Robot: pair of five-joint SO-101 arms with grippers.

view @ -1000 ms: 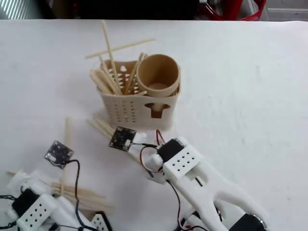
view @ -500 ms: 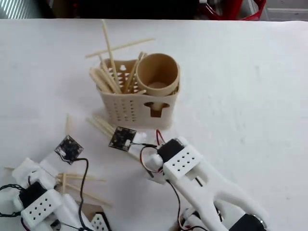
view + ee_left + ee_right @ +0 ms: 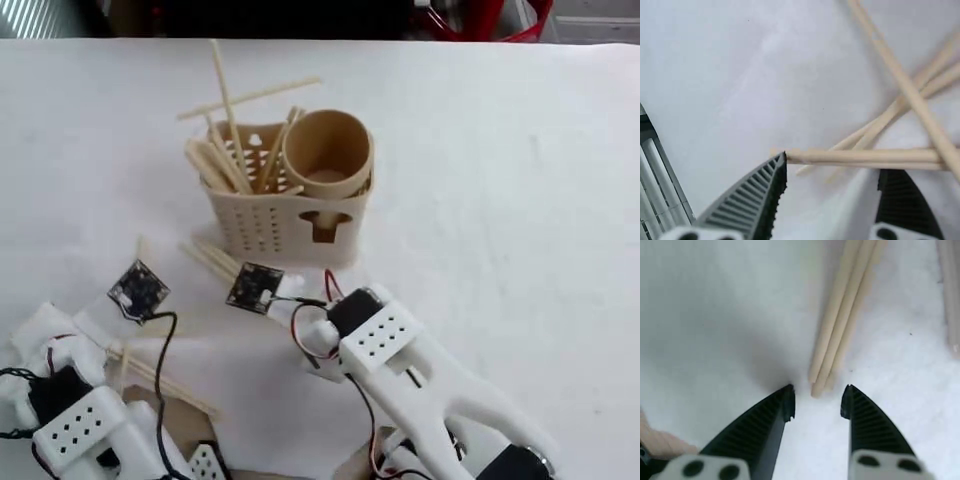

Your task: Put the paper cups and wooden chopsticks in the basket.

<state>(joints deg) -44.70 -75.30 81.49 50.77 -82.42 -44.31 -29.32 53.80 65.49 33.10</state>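
Paper cup (image 3: 328, 150) upright in cream basket (image 3: 265, 232), chopsticks (image 3: 228, 165) beside it — loose chopsticks (image 3: 205, 258) in front

Likely robot lab, white table (image 3: 520, 150), exposed wires (image 3: 160, 352)

A white table (image 3: 520, 180) spreads wide, a red object (image 3: 480, 22) beyond its far edge.

1. Cream perforated plastic basket (image 3: 285, 235): mid-surface, behind both of your arms.
2. Brown paper cup (image 3: 328, 155): in the basket's right half.
3. Standing pale wooden chopsticks (image 3: 225, 150): in the basket's left half, beside the cup.
4. Loose chopstick bundle (image 3: 840, 325): on the white cloth surface (image 3: 520, 200) before the basket's left corner, with its ends at your right hand (image 3: 818, 392).
5. Crossed chopsticks (image 3: 865, 156): front left, beneath your left hand (image 3: 834, 172).
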